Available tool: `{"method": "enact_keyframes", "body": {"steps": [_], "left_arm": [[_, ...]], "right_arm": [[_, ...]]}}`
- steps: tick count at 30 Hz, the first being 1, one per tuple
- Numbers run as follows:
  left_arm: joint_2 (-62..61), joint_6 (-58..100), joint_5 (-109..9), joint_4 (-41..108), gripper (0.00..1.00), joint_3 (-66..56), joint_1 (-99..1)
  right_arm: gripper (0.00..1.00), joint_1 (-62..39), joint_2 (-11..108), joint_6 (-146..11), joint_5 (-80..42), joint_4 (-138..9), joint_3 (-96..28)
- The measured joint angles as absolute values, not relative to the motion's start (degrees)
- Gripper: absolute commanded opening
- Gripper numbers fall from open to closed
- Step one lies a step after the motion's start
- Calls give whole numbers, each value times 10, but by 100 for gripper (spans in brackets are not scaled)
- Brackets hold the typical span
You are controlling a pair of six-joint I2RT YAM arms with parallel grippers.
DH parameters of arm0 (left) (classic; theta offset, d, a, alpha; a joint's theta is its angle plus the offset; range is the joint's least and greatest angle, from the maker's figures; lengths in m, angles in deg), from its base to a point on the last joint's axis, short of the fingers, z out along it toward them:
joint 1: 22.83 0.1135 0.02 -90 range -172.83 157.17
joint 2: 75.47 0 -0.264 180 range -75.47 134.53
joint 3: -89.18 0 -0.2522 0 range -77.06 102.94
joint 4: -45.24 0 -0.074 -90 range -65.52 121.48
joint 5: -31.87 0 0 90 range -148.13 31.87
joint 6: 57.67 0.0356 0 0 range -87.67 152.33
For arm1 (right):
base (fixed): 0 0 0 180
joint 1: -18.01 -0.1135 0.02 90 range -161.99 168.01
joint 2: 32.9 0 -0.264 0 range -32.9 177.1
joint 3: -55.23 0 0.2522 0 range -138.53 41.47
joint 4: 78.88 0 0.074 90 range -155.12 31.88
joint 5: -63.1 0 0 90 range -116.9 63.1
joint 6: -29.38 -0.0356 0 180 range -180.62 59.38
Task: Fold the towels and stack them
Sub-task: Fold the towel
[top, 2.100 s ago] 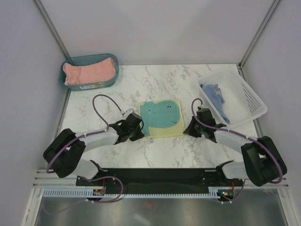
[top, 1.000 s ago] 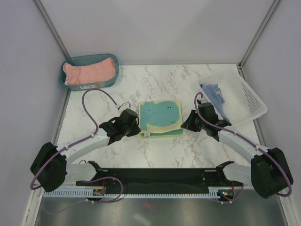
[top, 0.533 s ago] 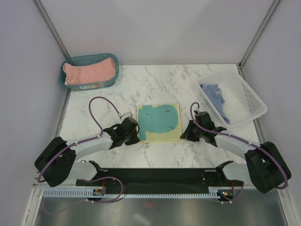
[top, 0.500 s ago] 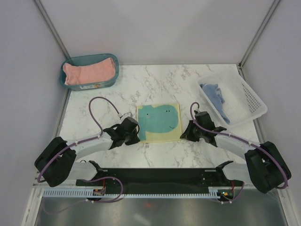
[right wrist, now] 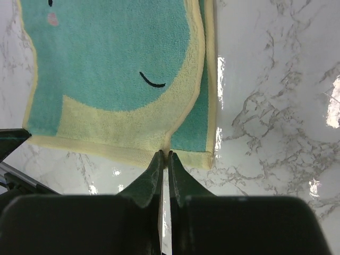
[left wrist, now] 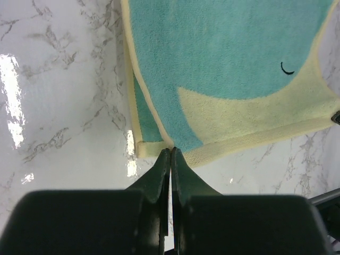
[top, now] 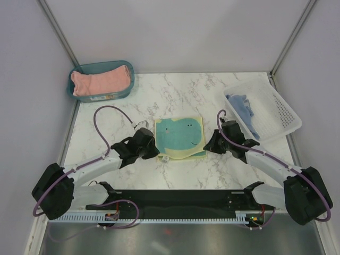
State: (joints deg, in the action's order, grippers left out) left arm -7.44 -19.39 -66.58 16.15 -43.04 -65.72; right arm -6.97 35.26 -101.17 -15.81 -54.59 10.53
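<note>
The pale yellow towel with the teal whale print (top: 179,137) lies folded in two layers at the table's middle. My left gripper (top: 156,153) is shut on the top layer's near left edge; in the left wrist view (left wrist: 170,151) the lower layer of the towel (left wrist: 228,58) peeks out beside it. My right gripper (top: 207,145) is shut on the near right edge, as the right wrist view (right wrist: 163,154) shows on the towel (right wrist: 106,64). The salmon-pink towel (top: 101,81) lies in the teal bin. The light blue towel (top: 243,108) lies in the white basket.
The teal bin (top: 79,95) stands at the back left corner. The white perforated basket (top: 279,114) stands at the right edge. The marble table (top: 175,90) is walled by grey panels on the left, back and right.
Both grippers have stayed shut at the whale towel's near edge and shifted slightly away from the bases. The near edge now shows a lower layer peeking out at the corners.
</note>
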Motion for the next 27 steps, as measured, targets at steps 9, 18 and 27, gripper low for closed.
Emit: {"method": "enact_keyframes", "body": {"steps": [9, 18, 27], "left_arm": [[-83, -194, -658, 173, 2, -460, -657], [-32, -195, -628, 217, 5, -485, -658], [-42, -189, -617, 202, 55, -484, -658]], "right_arm": [[0, -70, 328, -996, -174, -529, 122], [0, -70, 345, -995, -165, -550, 167], [36, -70, 335, -986, -168, -544, 168]]}}
